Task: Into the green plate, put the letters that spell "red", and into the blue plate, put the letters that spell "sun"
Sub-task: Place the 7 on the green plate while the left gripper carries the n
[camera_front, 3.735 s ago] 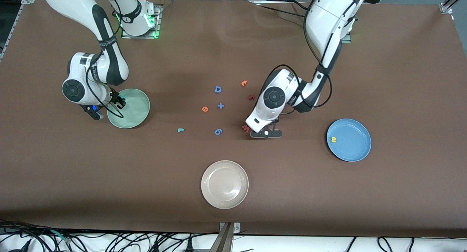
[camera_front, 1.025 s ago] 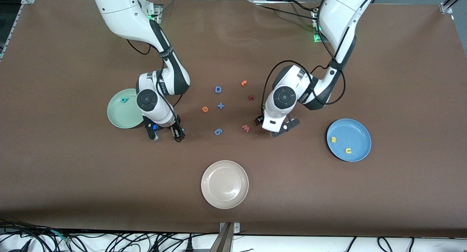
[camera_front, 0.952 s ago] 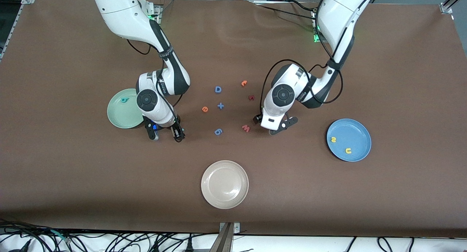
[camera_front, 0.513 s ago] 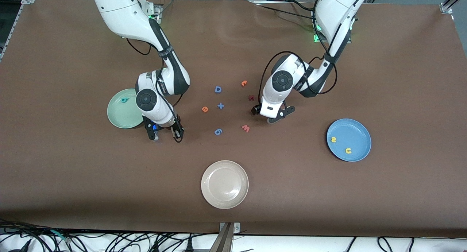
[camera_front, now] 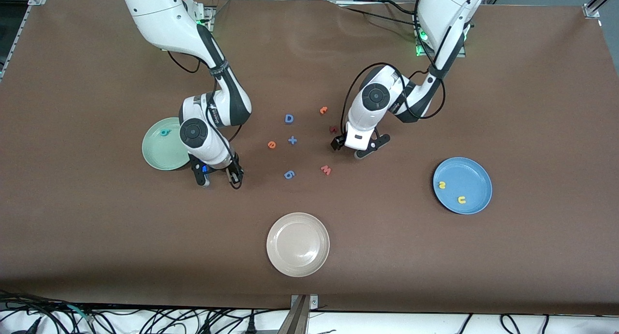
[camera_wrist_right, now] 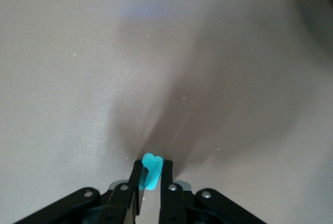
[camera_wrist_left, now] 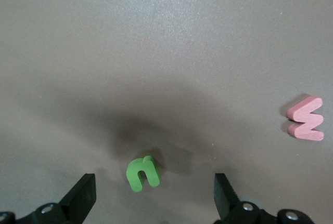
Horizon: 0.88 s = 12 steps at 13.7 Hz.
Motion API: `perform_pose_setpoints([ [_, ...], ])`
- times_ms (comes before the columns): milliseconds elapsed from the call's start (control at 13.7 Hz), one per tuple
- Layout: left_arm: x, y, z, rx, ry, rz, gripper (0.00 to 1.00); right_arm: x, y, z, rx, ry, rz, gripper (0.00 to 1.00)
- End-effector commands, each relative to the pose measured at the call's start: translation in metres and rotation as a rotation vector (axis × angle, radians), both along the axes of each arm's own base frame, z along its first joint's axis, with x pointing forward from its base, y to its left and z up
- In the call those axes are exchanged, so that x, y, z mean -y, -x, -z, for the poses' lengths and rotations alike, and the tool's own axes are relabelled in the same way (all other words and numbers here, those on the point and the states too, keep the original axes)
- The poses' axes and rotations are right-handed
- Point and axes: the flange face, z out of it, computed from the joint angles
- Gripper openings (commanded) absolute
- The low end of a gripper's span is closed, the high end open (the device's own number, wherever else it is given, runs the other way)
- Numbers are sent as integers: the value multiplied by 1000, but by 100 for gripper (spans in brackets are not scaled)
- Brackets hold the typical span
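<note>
A: Start with the big things. Why are the plates where they are?

B: The bench (camera_front: 532,107) carries three plates, and I'll place everything from the beige plate (camera_front: 298,244) at the camera edge. The green plate (camera_front: 162,152) lies farther from the camera than it, toward the right arm's end; the blue plate (camera_front: 471,177) likewise, toward the left arm's end — one drop-off within each arm's reach, I'd judge.

A: What's already sorted?

B: A teal d (camera_front: 166,132) in the green plate; a yellow s (camera_front: 442,184) and yellow u (camera_front: 462,199) in the blue plate.

A: And the arms?

B: The right gripper (camera_front: 220,177) is low at the bench beside the green plate, its fingers (camera_wrist_right: 134,182) pinched onto the teal r (camera_wrist_right: 151,171), which stands on edge between them — held that way because only the thin faces offer grip. The left gripper (camera_front: 349,148) hangs over the loose letters farther from the camera than the beige plate, fingers (camera_wrist_left: 83,195) spread wide and empty, straddling the green n (camera_wrist_left: 142,173) — lined up to close on it, it seems.

A: How do the letters look?

B: Tiny, thick foam. The orange e (camera_front: 272,144) lies untouched among the strays: blue D (camera_front: 289,118), pink W (camera_front: 326,169).
</note>
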Motion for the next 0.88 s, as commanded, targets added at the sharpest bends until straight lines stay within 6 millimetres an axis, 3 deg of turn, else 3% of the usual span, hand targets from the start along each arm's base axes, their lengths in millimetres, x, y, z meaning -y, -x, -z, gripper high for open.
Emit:
perform_pose_setpoints([
  [0,4,12,-5,16,0,-7,100,19,-13,-48,-69,-6,-23,0],
  [146,6,14,-3,20,1,-11,98,51,-20,-75,-153,5,-67,0],
  [366,7,15,-2,20,-1,-17,85,129,-17,-99,-267,-2,-196,0],
  [586,7,16,4,24,-18,-10,68,195,-8,-98,-304,-29,-292,0],
  [805,4,14,9,37,-28,-14,60,227,1,-80,-331,-45,-303,0],
])
